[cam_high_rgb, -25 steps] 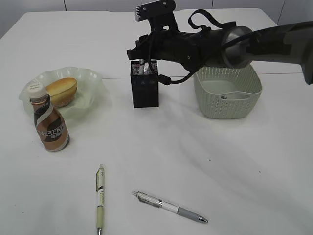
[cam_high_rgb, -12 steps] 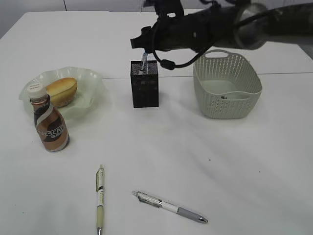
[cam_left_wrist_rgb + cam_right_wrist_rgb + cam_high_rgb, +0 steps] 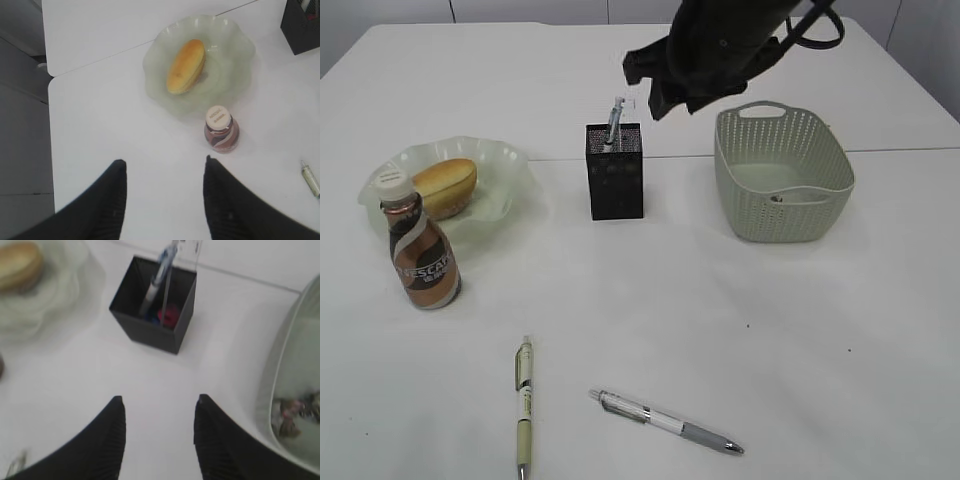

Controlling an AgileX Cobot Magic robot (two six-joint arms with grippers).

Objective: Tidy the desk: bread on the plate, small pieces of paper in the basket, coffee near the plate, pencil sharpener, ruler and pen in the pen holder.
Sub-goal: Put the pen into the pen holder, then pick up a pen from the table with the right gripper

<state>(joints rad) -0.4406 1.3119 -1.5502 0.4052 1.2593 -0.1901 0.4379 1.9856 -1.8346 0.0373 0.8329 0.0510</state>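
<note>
Mostly tidied; two pens left.
Near the black mesh pen holder (image 3: 615, 171), I see the right arm's jaws apart, empty; two pens (image 3: 667, 422) lie well in front.

"NESCAFE" on the coffee (image 3: 423, 266) label; cap print too small.

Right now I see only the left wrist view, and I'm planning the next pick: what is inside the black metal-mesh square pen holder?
Observer: The pen holder holds an upright blue-and-white pen, a clear plastic ruler and something small and red at the bottom.
Operator: How many pens lie on the desk?
Observer: Two: a pale green pen and a white-and-grey pen.
Operator: Is the right gripper free?
Observer: Yes, the right gripper is open and empty.
</note>
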